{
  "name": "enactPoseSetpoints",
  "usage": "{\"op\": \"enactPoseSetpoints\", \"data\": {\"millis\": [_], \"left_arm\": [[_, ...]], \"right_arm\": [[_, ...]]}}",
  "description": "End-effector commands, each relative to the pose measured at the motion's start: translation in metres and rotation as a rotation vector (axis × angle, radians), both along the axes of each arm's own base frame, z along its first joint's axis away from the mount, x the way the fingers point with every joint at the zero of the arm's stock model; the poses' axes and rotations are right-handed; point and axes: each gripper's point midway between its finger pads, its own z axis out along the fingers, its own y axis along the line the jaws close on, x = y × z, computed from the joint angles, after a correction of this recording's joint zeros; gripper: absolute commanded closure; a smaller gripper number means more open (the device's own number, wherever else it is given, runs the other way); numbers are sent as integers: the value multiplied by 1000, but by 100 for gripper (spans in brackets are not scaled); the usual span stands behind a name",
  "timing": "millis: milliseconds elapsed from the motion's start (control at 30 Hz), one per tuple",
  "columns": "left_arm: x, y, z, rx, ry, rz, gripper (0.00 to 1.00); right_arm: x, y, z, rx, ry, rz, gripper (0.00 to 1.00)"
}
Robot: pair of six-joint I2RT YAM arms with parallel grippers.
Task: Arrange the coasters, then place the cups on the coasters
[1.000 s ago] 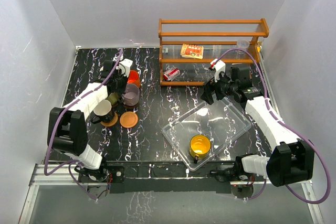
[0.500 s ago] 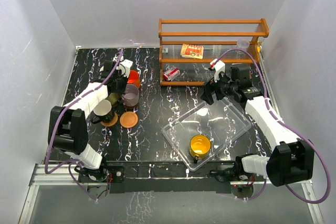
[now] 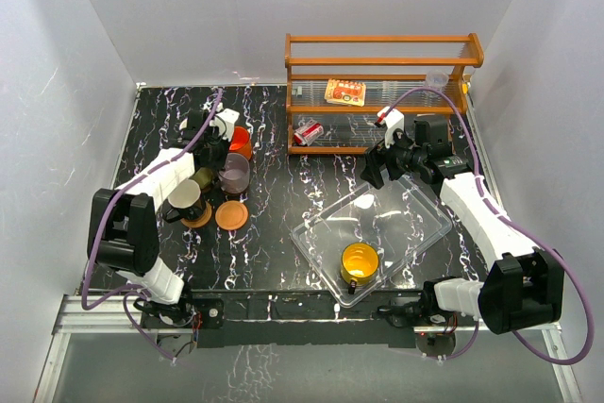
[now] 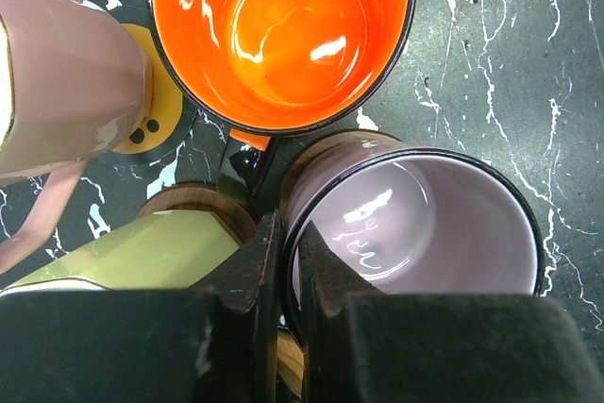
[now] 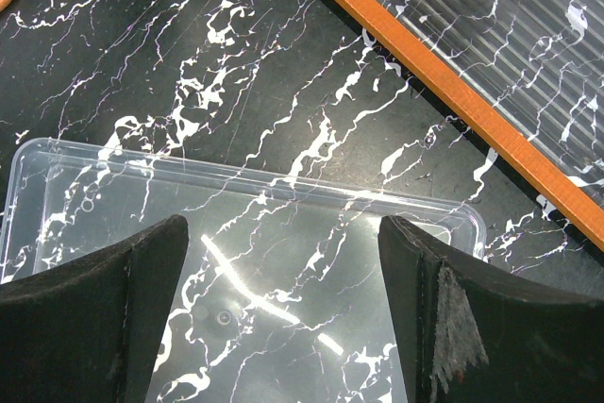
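Note:
My left gripper (image 4: 288,266) is shut on the near rim of the mauve cup (image 4: 415,224), one finger inside and one outside. This cup (image 3: 236,173) stands over a brown coaster (image 4: 321,145). Around it crowd the orange-red cup (image 4: 283,25), the pale pink cup (image 4: 57,73) on an orange coaster (image 4: 156,92), and the olive cup (image 4: 142,252) on a wooden coaster (image 4: 189,197). A white-lined cup (image 3: 185,195) sits on a coaster, with a bare orange-brown coaster (image 3: 231,215) beside it. The yellow cup (image 3: 360,261) stands in the clear tray. My right gripper (image 5: 283,228) hangs open and empty over the tray's far corner.
The clear plastic tray (image 3: 415,207) lies right of centre, and its rim (image 5: 94,153) shows below my right fingers. A wooden shelf rack (image 3: 377,92) with small packets stands at the back right, its orange base rail (image 5: 453,92) close to the tray. White walls enclose the table.

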Motion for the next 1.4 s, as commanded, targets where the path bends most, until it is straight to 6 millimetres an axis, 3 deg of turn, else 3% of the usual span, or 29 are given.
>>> {"op": "enactPoseSetpoints", "data": {"millis": [0,300,533,767,900,1100,1367], "left_arm": [[2,1,6,2,-20,-8,96],[6,4,19,13,-46,-5,78],[10,3,34,12,-71,-9,74],[13,-8,67,-42,-112,-43,71],[8,-20,89,-97,-144,-98,67],[-7,-38,122,-181,-197,-190,50],[-9,-29,140,-141,-284,-184,38]], "right_arm": [[6,2,11,17,-53,15,19],[6,3,12,20,-53,18,19],[6,4,11,20,-50,23,19],[1,2,11,-15,-54,64,19],[-19,2,4,-71,0,170,19],[-67,-1,-7,-164,95,339,19],[-115,22,-25,-291,116,485,18]]}}
